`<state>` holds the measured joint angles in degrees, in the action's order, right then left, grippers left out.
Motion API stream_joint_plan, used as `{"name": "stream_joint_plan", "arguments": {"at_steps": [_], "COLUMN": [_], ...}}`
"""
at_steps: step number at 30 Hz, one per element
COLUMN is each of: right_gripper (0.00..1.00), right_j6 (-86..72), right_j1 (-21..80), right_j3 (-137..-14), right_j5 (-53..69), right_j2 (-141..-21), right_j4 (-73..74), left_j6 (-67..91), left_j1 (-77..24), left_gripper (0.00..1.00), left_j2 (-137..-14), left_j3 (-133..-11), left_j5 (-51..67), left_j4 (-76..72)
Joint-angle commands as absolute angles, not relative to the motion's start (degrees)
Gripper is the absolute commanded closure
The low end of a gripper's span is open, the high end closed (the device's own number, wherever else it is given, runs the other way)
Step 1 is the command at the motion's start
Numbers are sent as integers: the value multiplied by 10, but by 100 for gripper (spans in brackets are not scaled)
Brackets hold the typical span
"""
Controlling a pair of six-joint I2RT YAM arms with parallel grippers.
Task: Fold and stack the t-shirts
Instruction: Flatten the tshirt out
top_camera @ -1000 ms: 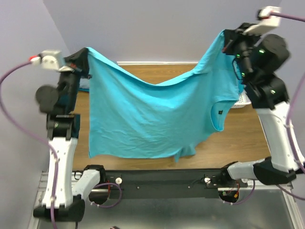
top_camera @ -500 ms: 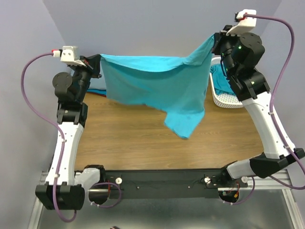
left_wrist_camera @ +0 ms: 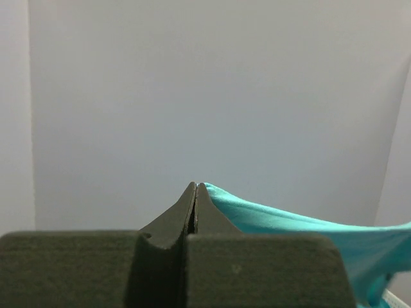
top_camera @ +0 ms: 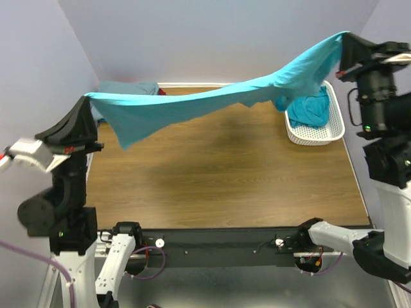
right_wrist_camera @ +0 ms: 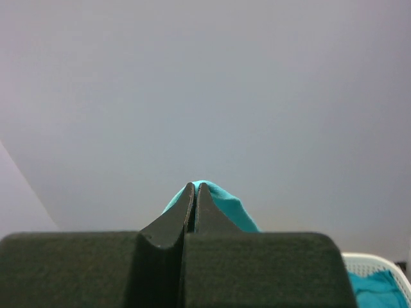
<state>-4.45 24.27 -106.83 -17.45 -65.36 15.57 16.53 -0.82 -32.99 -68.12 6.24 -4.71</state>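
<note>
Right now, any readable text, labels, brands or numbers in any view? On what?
None readable. The turquoise t-shirt, stretched between the left gripper and the right gripper, shows no print or tag. The white basket bears no marking that can be made out.

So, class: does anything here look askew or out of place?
The turquoise t-shirt, pinched in both arms' shut jaws, stretches above the table as a bunched, sagging band rather than spread flat. Nothing looks spilled or damaged.
</note>
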Motion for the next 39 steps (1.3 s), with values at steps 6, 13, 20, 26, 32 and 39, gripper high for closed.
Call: {"name": "stream_joint_plan", "arguments": {"at_steps": [6, 13, 20, 26, 32, 39], "right_gripper": [100, 100, 100, 100, 0, 0], "right_j6": [-33, -16, -8, -52, -61, -104], "right_j1": [242, 243, 241, 185, 159, 160], "right_j3": [-1147, -1171, -1046, -967, -1031, -938], "right_j5": [-141, -148, -252, -270, -196, -106], "right_j2": [-625, -668, -764, -958, -1128, -1071], "right_j4": [145, 144, 116, 55, 80, 81], "left_j6": [152, 205, 273, 280, 270, 254], "left_j1": [-5, -5, -5, -5, -13, -45], "left_gripper": [100, 100, 100, 100, 37, 34], "left_j2": [-275, -294, -419, -673, -779, -692], "left_j3": [-750, -726, -535, -454, -496, -454], "left_j5": [10, 43, 85, 88, 115, 98], "left_j4": [-7, -29, -153, -278, -288, -268]}}
